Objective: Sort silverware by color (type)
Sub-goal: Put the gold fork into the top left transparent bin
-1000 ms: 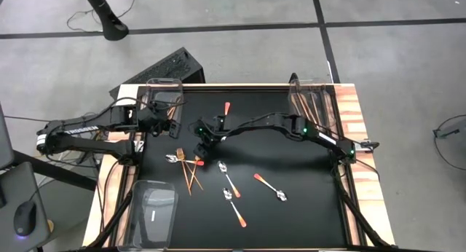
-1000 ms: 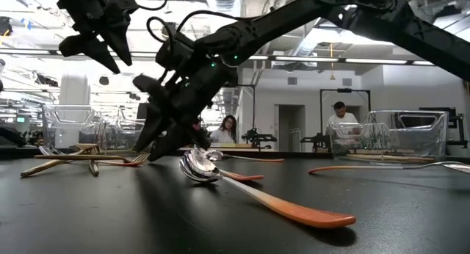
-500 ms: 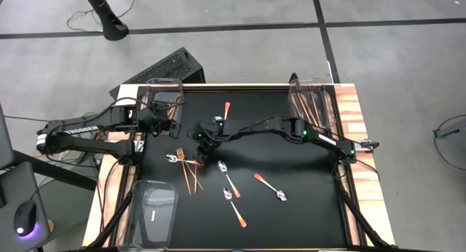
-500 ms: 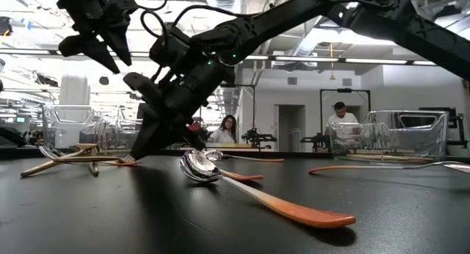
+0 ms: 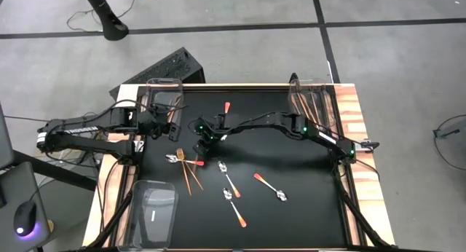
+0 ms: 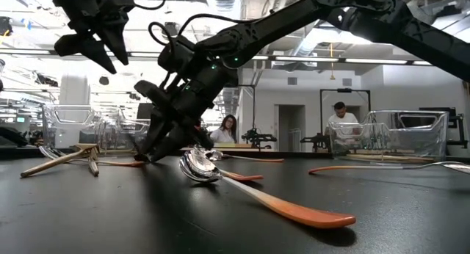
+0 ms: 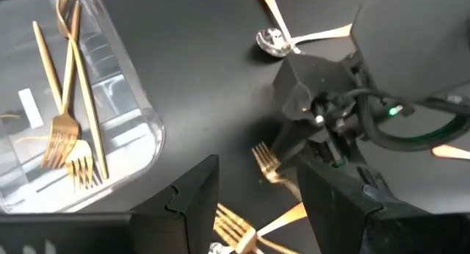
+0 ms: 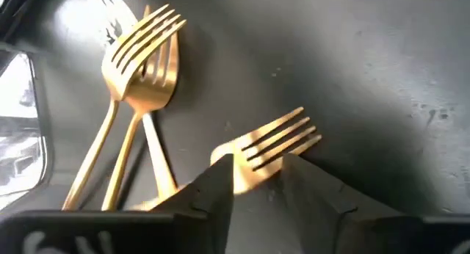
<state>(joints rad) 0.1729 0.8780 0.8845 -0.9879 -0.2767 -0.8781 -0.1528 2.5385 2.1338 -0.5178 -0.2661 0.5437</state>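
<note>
At the table's ten o'clock we see a clear bin (image 7: 110, 85) holding gold forks (image 7: 62, 129); the bin at two o'clock (image 5: 313, 106) holds slim copper pieces, and the one at seven o'clock (image 5: 153, 212) shows only a white label. Our left gripper (image 5: 151, 125) hovers beside the ten o'clock bin, jaws apart and holding nothing. Our right gripper (image 5: 202, 144) reaches across to the table's centre-left, tilted down over a loose gold fork (image 8: 275, 140), its fingers (image 8: 213, 191) narrowly apart and over the fork's head. More forks (image 5: 191, 168) and orange-handled spoons (image 5: 231, 188) lie scattered toward six o'clock.
</note>
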